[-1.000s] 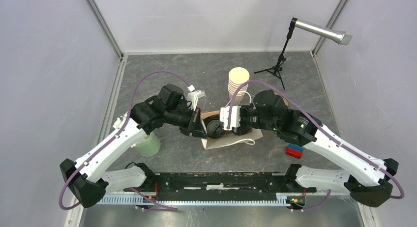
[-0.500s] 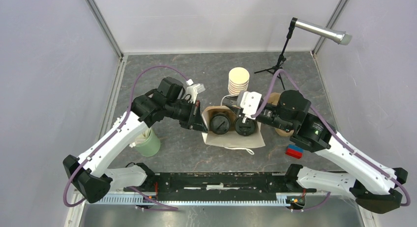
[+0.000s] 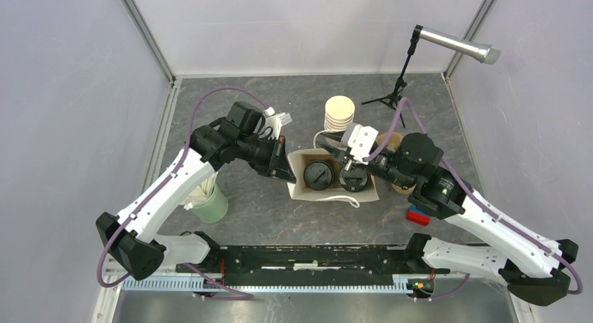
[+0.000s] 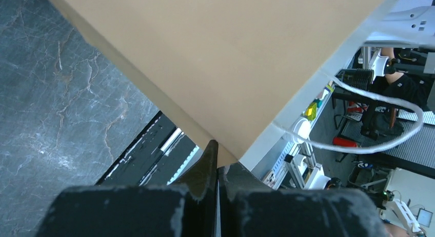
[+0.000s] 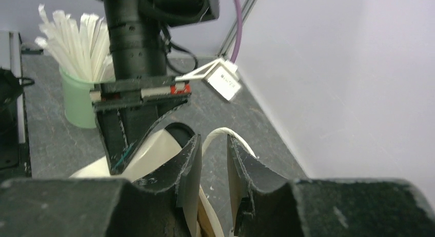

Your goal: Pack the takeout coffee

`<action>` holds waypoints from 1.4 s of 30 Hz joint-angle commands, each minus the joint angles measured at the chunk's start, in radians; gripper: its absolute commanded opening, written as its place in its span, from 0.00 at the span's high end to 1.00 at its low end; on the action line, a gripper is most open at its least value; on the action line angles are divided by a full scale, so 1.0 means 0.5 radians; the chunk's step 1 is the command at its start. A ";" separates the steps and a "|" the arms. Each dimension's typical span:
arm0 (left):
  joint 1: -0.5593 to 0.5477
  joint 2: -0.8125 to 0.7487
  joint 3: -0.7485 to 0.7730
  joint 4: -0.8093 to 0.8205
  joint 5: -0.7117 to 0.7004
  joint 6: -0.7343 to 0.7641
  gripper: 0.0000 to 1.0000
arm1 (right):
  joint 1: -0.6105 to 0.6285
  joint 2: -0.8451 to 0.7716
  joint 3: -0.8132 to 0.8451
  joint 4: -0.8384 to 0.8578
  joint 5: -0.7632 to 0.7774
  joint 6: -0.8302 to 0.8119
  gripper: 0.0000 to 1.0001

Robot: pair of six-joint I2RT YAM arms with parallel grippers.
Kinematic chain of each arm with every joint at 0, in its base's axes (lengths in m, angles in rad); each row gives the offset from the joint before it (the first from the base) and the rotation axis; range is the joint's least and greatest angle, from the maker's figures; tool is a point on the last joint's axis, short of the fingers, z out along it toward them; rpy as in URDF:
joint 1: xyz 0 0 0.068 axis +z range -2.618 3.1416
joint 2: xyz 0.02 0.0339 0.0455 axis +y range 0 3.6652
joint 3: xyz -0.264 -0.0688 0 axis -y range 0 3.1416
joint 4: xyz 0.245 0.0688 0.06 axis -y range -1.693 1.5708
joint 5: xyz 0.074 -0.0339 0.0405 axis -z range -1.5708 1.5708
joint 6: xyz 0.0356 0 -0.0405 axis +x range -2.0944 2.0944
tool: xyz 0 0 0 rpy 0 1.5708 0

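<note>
Takeout coffee: 2 lidded cups, black lids up, standing side by side inside the paper bag [image 3: 297,189]. L cup [image 3: 319,175] and R cup [image 3: 353,179] are just about touching.
Paper bag: stands open-topped on the bench [image 3: 266,218], mid-scene between both arms. It is brown outside w/ a pale inner wall. One white cord handle [image 3: 343,199] droops over the near side, the other [image 3: 320,136] loops up at the far side.
L end effector [image 3: 287,175]: clamped tight on the bag's L rim. The wrist cam shows the fingers [image 4: 208,168] pressed together w/ the brown panel's corner pinched between them.
R end effector [image 3: 341,149]: over the bag's far rim, above the R cup. The jaws are narrowly apart, w/ a gap showing on the wrist cam [image 5: 213,144]. The far handle cord [image 5: 225,133] runs through that gap; can't tell if it touches the pads.
Cup stack [image 3: 340,113]: lidless cream cups, just beyond the bag.
Green cup [image 3: 210,203]: holds white straws [image 5: 77,37], L of the bag, partly under the L arm.
Blue/red block [image 3: 418,214]: on the bench R of the bag, by the R arm.
Mic stand [image 3: 395,92]: far R corner.
</note>
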 commanded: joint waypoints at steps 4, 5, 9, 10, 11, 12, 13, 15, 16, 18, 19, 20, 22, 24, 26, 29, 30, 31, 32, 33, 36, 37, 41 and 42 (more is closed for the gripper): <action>0.020 0.043 0.169 -0.099 0.047 -0.057 0.98 | -0.007 -0.042 -0.181 0.008 -0.058 0.016 0.69; 0.024 0.046 0.178 -0.111 0.053 -0.058 0.98 | -0.005 -0.041 -0.187 0.004 -0.055 0.021 0.69; 0.033 0.058 0.176 -0.120 0.085 -0.068 0.98 | -0.005 -0.022 -0.181 -0.024 -0.056 0.018 0.69; 0.036 0.062 0.173 -0.128 0.084 -0.069 0.98 | -0.005 -0.020 -0.179 -0.024 -0.052 0.021 0.69; 0.039 0.066 0.170 -0.132 0.085 -0.072 0.98 | -0.004 -0.014 -0.177 -0.027 -0.051 0.021 0.69; 0.041 0.067 0.168 -0.140 0.082 -0.073 0.98 | -0.007 -0.006 -0.171 -0.037 -0.048 0.018 0.69; 0.045 0.067 0.163 -0.148 0.082 -0.074 0.98 | -0.006 0.002 -0.165 -0.048 -0.044 0.018 0.69; 0.053 0.073 0.165 -0.159 0.085 -0.077 0.98 | -0.005 0.025 -0.145 -0.083 -0.042 0.018 0.69; 0.054 0.079 0.168 -0.163 0.089 -0.075 0.98 | -0.005 0.036 -0.134 -0.095 -0.040 0.021 0.69; 0.064 0.079 0.173 -0.169 0.091 -0.077 0.98 | -0.008 0.062 -0.108 -0.136 -0.022 0.024 0.69; 0.067 0.078 0.177 -0.178 0.093 -0.075 0.98 | -0.007 0.074 -0.096 -0.162 -0.013 0.028 0.68; 0.070 0.079 0.177 -0.179 0.097 -0.073 0.98 | -0.008 0.082 -0.093 -0.176 -0.002 0.033 0.67; 0.076 0.079 0.177 -0.178 0.105 -0.078 0.98 | -0.006 0.080 -0.098 -0.175 0.022 0.047 0.64; 0.082 0.081 0.178 -0.180 0.110 -0.083 0.98 | -0.010 0.088 -0.094 -0.200 0.038 0.057 0.63; 0.084 0.085 0.176 -0.182 0.112 -0.093 0.98 | -0.014 0.087 -0.094 -0.230 0.044 0.071 0.63; 0.091 0.085 0.172 -0.178 0.113 -0.107 0.98 | -0.020 0.078 -0.093 -0.276 0.081 0.095 0.61; 0.092 0.081 0.172 -0.179 0.109 -0.116 0.98 | -0.016 0.076 -0.078 -0.302 0.091 0.097 0.60; 0.095 0.082 0.170 -0.179 0.109 -0.123 0.98 | -0.017 0.071 -0.059 -0.330 0.099 0.095 0.59; 0.095 0.079 0.169 -0.178 0.109 -0.125 0.98 | -0.017 0.061 -0.049 -0.349 0.104 0.092 0.59; 0.095 0.077 0.169 -0.178 0.105 -0.124 0.98 | -0.018 0.050 -0.037 -0.361 0.105 0.092 0.58; 0.098 0.077 0.167 -0.179 0.106 -0.130 0.98 | -0.017 0.025 0.001 -0.406 0.087 0.095 0.57; 0.098 0.083 0.168 -0.178 0.109 -0.130 0.98 | -0.017 0.025 0.022 -0.432 0.082 0.098 0.57; 0.096 0.088 0.158 -0.180 0.109 -0.126 0.98 | -0.018 -0.020 0.043 -0.418 0.027 0.123 0.57; 0.098 0.082 0.152 -0.176 0.107 -0.127 0.98 | -0.018 -0.034 0.038 -0.386 0.019 0.131 0.57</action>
